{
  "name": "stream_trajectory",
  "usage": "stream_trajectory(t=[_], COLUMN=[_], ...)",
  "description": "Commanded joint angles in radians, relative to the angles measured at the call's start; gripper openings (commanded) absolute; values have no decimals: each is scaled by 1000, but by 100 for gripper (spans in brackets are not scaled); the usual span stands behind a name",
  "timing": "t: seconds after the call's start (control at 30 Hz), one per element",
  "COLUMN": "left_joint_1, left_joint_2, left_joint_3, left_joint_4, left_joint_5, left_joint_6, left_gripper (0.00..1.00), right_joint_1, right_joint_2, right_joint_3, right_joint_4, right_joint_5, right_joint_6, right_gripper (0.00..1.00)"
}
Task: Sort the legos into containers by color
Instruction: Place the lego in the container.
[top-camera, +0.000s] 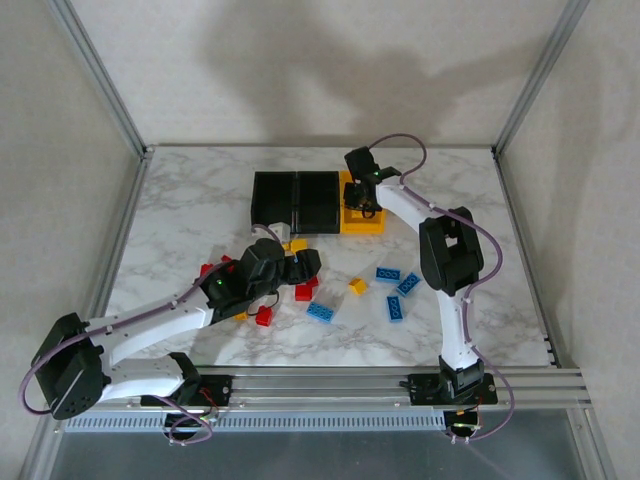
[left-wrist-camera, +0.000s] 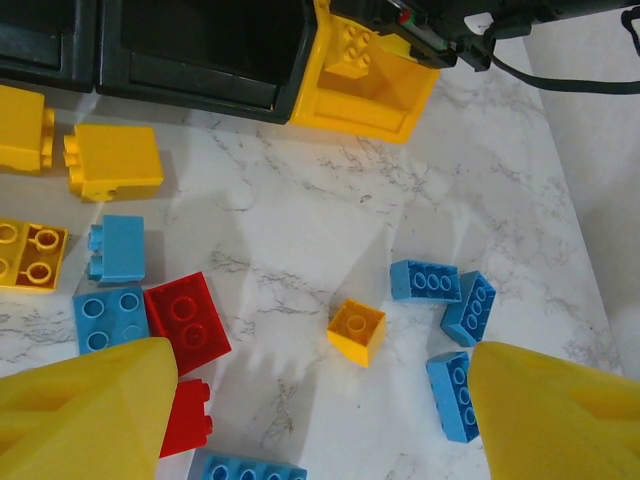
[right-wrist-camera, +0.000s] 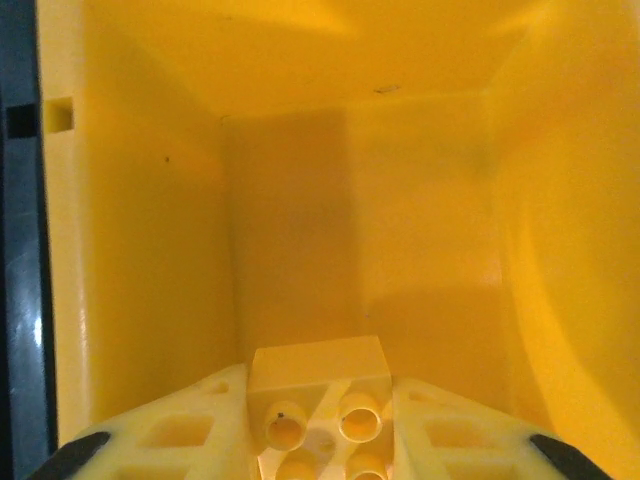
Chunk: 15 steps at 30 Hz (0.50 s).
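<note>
Progress early, by my reading | right gripper (top-camera: 362, 200) held a yellow brick (right-wrist-camera: 318, 375) low inside yellow bin (top-camera: 368, 227) | left gripper (left-wrist-camera: 320, 395) hung spread and empty over loose legos (top-camera: 320, 312) | red, blue and more yellow ones lay unsorted on table (top-camera: 200, 200) | black bins (top-camera: 296, 200) looked empty.

The right tool (right-wrist-camera: 320, 440) sat deep in the yellow bin (right-wrist-camera: 150, 250), walls close on both sides, a yellow brick (right-wrist-camera: 318, 375) filling the gap between its fingers. Under the wide-apart left tool (left-wrist-camera: 325, 400), bare surface (left-wrist-camera: 300, 240) lay between a small yellow cube (left-wrist-camera: 356, 331) and a red brick (left-wrist-camera: 188, 316). Blue bricks (left-wrist-camera: 440, 283) crowded the right. The black bins (top-camera: 297, 178) walled the far side.
</note>
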Motion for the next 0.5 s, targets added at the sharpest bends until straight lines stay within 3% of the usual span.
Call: stream_trajectory(t=[0.0,0.23,0.47], left_joint_1=[4,4,4], left_joint_2=[-28,-32,-58], left_joint_3=[-12,-25,-22], left_joint_4=[-2,1,-21], left_joint_5=[-2,-1,-23], left_joint_6=[-10,-31,-51], left_gripper=[77,77,77], right_joint_1=[-6,-5,3], right_joint_2=[21,-21,-150], right_joint_3=[37,42,-5], right_joint_4=[5,2,17], right_joint_5=[-1,7,17], right_joint_6=[28,17,8], right_gripper=[40,46,46])
